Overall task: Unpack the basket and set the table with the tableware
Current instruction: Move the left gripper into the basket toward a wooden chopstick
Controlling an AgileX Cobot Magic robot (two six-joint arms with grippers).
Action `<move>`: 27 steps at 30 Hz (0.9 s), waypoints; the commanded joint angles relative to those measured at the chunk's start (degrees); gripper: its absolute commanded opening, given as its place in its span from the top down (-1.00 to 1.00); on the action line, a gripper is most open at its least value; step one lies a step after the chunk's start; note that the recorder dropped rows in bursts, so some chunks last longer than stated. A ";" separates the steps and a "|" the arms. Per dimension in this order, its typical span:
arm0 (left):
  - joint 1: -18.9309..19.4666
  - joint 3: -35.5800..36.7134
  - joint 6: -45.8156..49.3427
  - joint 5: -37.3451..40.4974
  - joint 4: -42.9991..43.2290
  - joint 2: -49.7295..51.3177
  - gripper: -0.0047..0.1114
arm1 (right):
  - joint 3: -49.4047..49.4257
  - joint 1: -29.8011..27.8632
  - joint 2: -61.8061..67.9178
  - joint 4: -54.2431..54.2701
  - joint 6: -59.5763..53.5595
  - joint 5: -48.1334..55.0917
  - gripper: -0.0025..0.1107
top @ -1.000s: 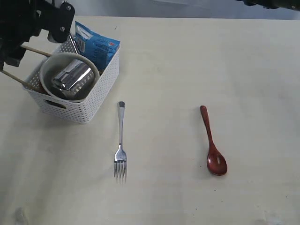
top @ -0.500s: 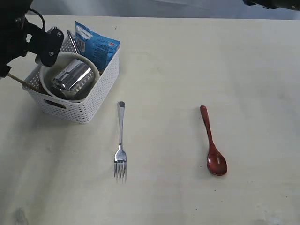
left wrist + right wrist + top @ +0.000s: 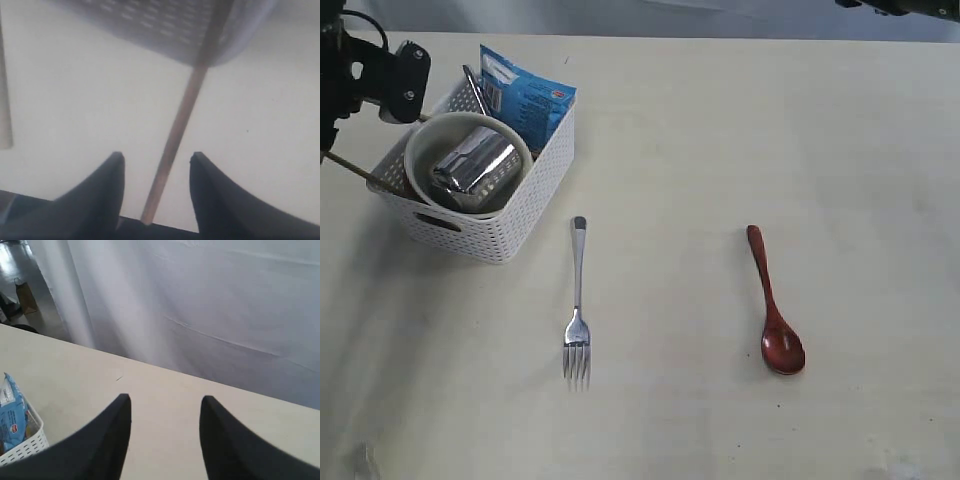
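The white basket [image 3: 510, 225] stands at the table's [image 3: 720, 150] left rear. It holds a cream bowl [image 3: 420, 150] with a steel cup [image 3: 472, 165] lying in it. Wooden chopsticks [image 3: 355, 170] stick out over its left wall. A steel fork [image 3: 578, 300] and a dark red spoon [image 3: 775, 305] lie on the table. My left gripper [image 3: 156, 156] is open, its fingers on either side of one chopstick [image 3: 185, 110] with gaps on both sides. A second chopstick [image 3: 4, 100] runs alongside. My right gripper [image 3: 166, 399] is open and empty, high above the table.
A blue snack packet [image 3: 525, 95] leans in the basket's back corner beside a thin steel handle [image 3: 472, 85]. The left arm [image 3: 380, 75] hangs over the table just left of the basket. The right arm [image 3: 905, 8] sits at the top right edge.
My left gripper has moved left, off the basket's top and out along the chopsticks. Its jaws have narrowed around one chopstick. The right arm has stayed put.
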 commanded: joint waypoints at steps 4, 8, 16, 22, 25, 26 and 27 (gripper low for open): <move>0.16 0.34 3.65 -1.13 -1.85 -0.03 0.24 | -0.42 -0.32 0.02 -0.09 0.57 -0.63 0.21; 0.16 0.34 4.81 -1.01 -1.85 -0.03 0.24 | -0.42 -0.32 0.02 -0.09 0.57 -0.63 0.21; 0.16 1.00 6.07 -1.27 -1.85 -0.03 0.24 | -0.42 -0.32 0.02 -0.09 1.62 -0.63 0.21; 0.16 3.97 6.06 -2.72 1.15 0.30 0.25 | -0.42 -0.32 0.02 -0.09 1.62 -0.63 0.21; 0.16 3.97 5.17 -3.42 1.29 0.30 0.33 | -0.42 -0.32 0.02 -0.09 1.62 -0.63 0.21; 0.16 3.97 5.17 -3.42 1.29 0.30 0.40 | -0.42 -0.32 0.02 -0.09 1.62 -0.63 0.21; 0.16 3.97 5.17 -3.42 1.29 0.30 0.48 | -0.42 -0.32 0.02 -0.09 1.62 -0.63 0.21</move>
